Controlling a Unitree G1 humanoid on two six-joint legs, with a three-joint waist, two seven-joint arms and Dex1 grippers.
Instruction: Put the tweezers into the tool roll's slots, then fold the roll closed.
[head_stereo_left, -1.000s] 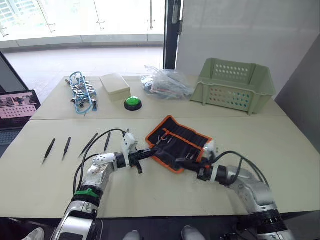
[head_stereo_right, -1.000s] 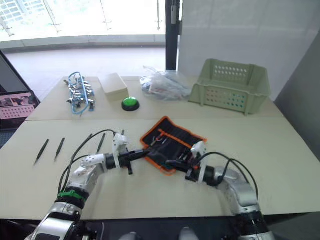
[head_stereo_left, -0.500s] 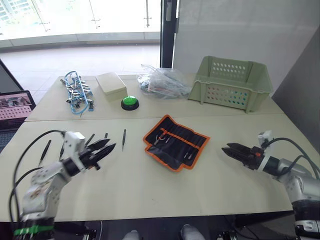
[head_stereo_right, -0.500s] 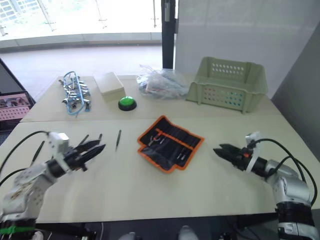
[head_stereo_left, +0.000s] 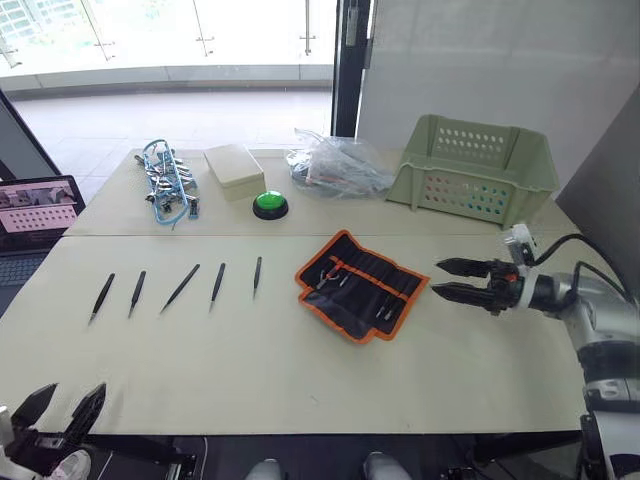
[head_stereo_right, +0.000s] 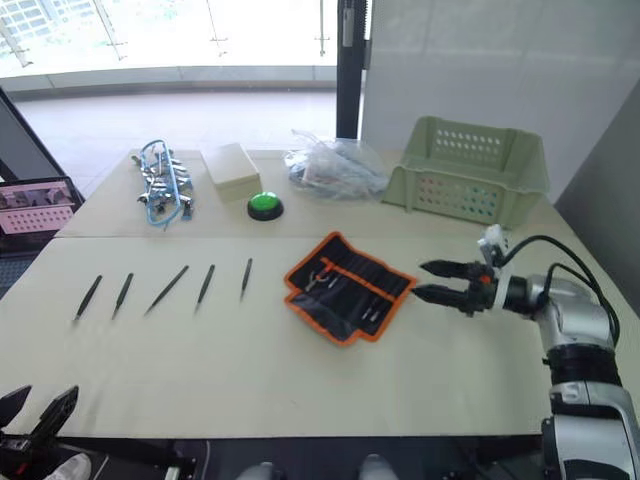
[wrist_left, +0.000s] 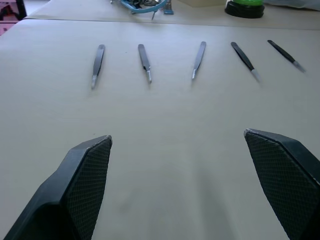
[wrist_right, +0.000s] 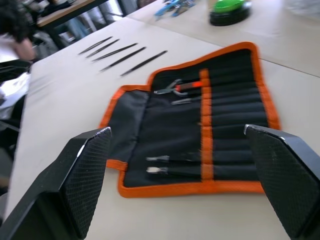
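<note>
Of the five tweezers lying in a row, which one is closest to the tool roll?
The tweezers at the right end of the row, just in front of the green button. Only bare table separates it from the tool roll; the other four lie farther left.

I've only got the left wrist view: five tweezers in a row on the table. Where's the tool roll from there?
Observer: The tool roll lies open and flat, just right of the tweezers on the same table.
Operator: Is anything in its slots?
Observer: A few small tools, among them a red-handled tool. All five tweezers lie outside the roll.
Operator: Where's the right pincer?
Observer: The right pincer is open, just right of the roll, with its tips pointing at it.
</note>
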